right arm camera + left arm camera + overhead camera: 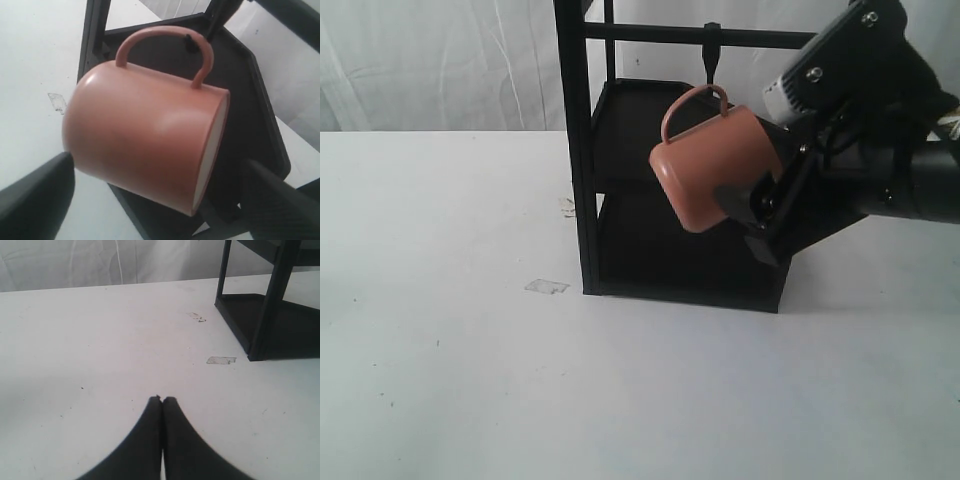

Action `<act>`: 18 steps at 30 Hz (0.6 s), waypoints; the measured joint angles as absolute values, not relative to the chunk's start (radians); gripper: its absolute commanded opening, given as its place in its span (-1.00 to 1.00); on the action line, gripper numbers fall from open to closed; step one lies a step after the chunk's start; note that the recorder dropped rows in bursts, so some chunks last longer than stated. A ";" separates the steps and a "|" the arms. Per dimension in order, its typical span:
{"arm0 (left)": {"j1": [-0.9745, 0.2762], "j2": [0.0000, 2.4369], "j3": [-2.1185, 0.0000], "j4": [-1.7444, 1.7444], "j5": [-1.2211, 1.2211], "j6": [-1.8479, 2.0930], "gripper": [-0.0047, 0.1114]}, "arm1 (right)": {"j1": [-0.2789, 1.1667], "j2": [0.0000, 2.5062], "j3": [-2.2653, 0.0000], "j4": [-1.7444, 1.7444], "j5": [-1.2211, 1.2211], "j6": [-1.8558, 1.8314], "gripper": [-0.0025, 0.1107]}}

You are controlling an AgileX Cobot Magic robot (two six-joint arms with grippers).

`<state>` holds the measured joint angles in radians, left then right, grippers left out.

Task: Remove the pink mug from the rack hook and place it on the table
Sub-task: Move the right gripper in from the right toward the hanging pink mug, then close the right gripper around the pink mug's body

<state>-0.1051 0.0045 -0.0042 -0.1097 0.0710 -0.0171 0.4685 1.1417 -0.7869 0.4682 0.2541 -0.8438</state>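
Note:
The pink mug (705, 165) hangs tilted by its handle from the rack hook (711, 55), its cream-white mouth turned toward my right arm. In the right wrist view the mug (145, 135) fills the middle, and the hook tip (188, 41) shows inside the handle loop. My right gripper (157, 165) is open, one finger on each side of the mug body; a gap shows on the rim side. Well above the table (100, 340), my left gripper (162, 399) is shut on nothing. It is out of the exterior view.
The tall black rack (578, 150) stands on the white table (470, 330), its two shelves behind and below the mug. A scrap of clear tape (546, 287) lies left of the rack's front post, with scuff marks (566, 206) nearby.

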 measured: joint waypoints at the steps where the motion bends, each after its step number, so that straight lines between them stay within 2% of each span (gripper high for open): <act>1: -0.105 0.004 -0.004 -0.110 0.071 -0.017 -0.92 | 0.468 1.148 -0.787 0.474 0.253 -0.858 0.48; 18: -0.105 0.004 -0.004 -0.110 0.071 -0.017 -0.92 | 0.468 1.212 -0.787 1.135 0.340 -1.464 0.48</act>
<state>-0.1051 0.0045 -0.0042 -0.1097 0.0710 -0.0171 0.4685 1.2118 -0.7869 1.1351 0.3403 -1.4641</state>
